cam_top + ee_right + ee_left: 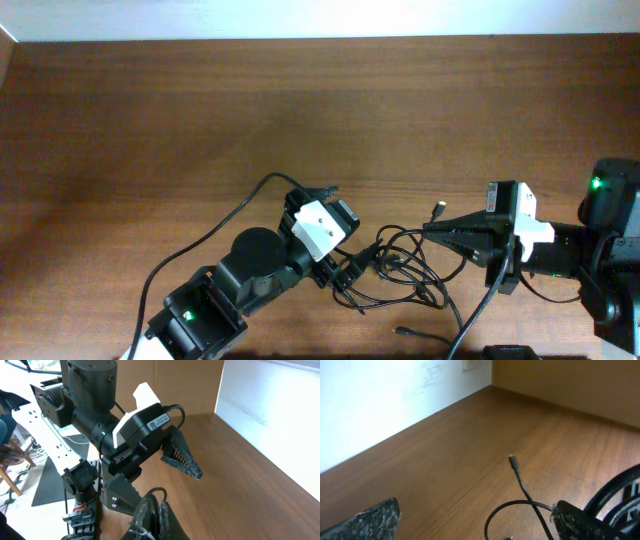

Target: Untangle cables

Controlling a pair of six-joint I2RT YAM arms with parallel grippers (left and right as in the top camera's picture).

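The right claw (435, 232) pinches a strand of the cables (405, 272) hanging in the air (200, 120) between both arms, apparently anchoring it so the left claw (475, 512), spread wide alongside, can pull another free.
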